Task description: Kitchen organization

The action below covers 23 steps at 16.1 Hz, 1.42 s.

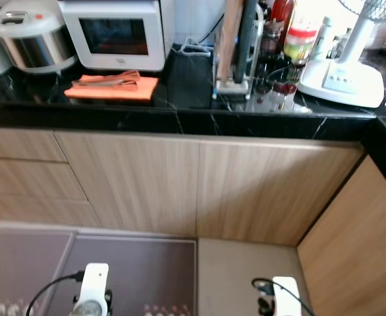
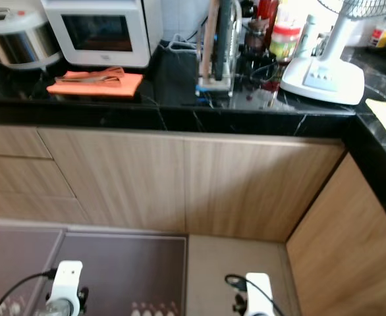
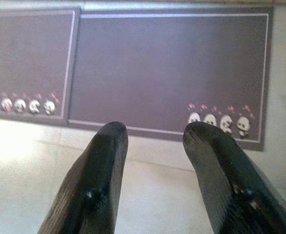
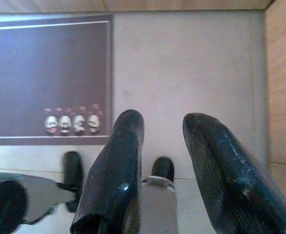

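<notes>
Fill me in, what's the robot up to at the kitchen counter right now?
Nothing is being handled yet. The robot stands facing the black countertop, both arms hanging low over the floor. The left gripper and right gripper are open and hold nothing. On the counter sit an orange cloth with tongs on it, a microwave, a rice cooker and a white fan.

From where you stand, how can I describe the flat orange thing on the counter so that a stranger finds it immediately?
Look along the black marble countertop above the light wooden cabinets. Just in front of the white microwave oven, right of the silver rice cooker, lies a flat orange cloth with brownish tongs resting on it. It is the only orange, flat item there.
</notes>
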### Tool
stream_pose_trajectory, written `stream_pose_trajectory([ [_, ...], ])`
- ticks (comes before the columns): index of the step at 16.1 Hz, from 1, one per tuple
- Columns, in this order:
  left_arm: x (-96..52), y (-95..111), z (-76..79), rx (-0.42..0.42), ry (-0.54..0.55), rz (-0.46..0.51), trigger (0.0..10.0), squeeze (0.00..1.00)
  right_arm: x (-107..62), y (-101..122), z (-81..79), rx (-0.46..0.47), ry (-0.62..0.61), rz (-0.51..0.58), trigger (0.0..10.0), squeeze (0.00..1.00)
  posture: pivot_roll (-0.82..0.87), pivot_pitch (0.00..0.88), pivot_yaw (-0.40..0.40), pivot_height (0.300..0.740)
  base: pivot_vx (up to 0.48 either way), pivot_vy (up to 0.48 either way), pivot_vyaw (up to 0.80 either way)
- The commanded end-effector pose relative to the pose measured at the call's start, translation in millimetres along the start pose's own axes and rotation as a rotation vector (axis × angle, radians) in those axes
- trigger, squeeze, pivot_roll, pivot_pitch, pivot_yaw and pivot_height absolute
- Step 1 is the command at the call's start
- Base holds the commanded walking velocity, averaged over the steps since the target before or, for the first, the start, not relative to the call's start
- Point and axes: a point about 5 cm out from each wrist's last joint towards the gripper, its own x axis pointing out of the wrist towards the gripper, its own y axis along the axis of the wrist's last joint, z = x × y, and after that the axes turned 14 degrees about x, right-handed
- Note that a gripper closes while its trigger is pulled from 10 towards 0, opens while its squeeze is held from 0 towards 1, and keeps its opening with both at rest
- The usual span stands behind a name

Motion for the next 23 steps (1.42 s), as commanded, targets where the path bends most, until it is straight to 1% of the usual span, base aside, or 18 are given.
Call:
stream_pose_trajectory([
  [1, 0.6, 4.0, 5.6, 0.012, -0.019, 0.005, 10.0, 0.0, -2.0, -2.0, 8.5, 0.003, -0.025, -0.006, 10.0, 0.0, -0.08, 0.0, 0.032, 0.74, 0.0, 0.379, 0.0],
  [7, 0.4, 2.9, 6.6, 0.011, -0.021, 0.001, 10.0, 0.0, -2.1, -2.3, 8.7, 0.02, -0.024, -0.003, 10.0, 0.0, -0.08, 0.0, 0.027, 0.74, 0.0, 0.376, 0.0],
  [14, 0.1, 1.2, 6.3, 0.005, -0.021, -0.004, 10.0, 0.0, -1.5, -2.1, 6.3, 0.006, -0.013, -0.008, 10.0, 0.0, -0.08, 0.0, 0.022, 0.74, 0.0, 0.379, 0.0],
  [16, 0.0, 0.8, 6.1, 0.005, -0.022, -0.006, 10.0, 0.0, -1.9, -3.8, 6.7, -0.014, -0.014, -0.015, 10.0, 0.0, -0.07, 0.0, 0.025, 0.74, 0.0, 0.377, 0.0],
  [17, 0.2, 1.4, 5.9, 0.008, -0.024, -0.005, 10.0, 0.0, -2.4, -8.1, 7.1, -0.081, -0.016, -0.046, 10.0, 0.0, -0.07, 0.0, 0.027, 0.74, 0.0, 0.379, 0.63],
  [19, 0.5, 2.8, 4.6, 0.009, -0.022, -0.001, 10.0, 0.0, -2.7, -9.1, 7.0, -0.039, -0.02, -0.036, 10.0, 0.0, -0.07, 0.0, 0.03, 0.74, 0.0, 0.379, 0.8],
  [20, 0.9, 4.4, 3.0, 0.009, -0.019, 0.003, 10.0, 0.0, -3.0, -10.3, 7.2, -0.008, -0.025, -0.036, 10.0, 0.0, -0.07, 0.0, 0.032, 0.74, 0.0, 0.379, 0.0],
  [23, 1.6, 7.8, 2.1, 0.014, -0.018, 0.012, 10.0, 0.0, -3.2, -10.6, 7.8, -0.018, -0.025, -0.036, 10.0, 0.0, -0.07, 0.0, 0.034, 0.74, 0.0, 0.377, 0.0],
])
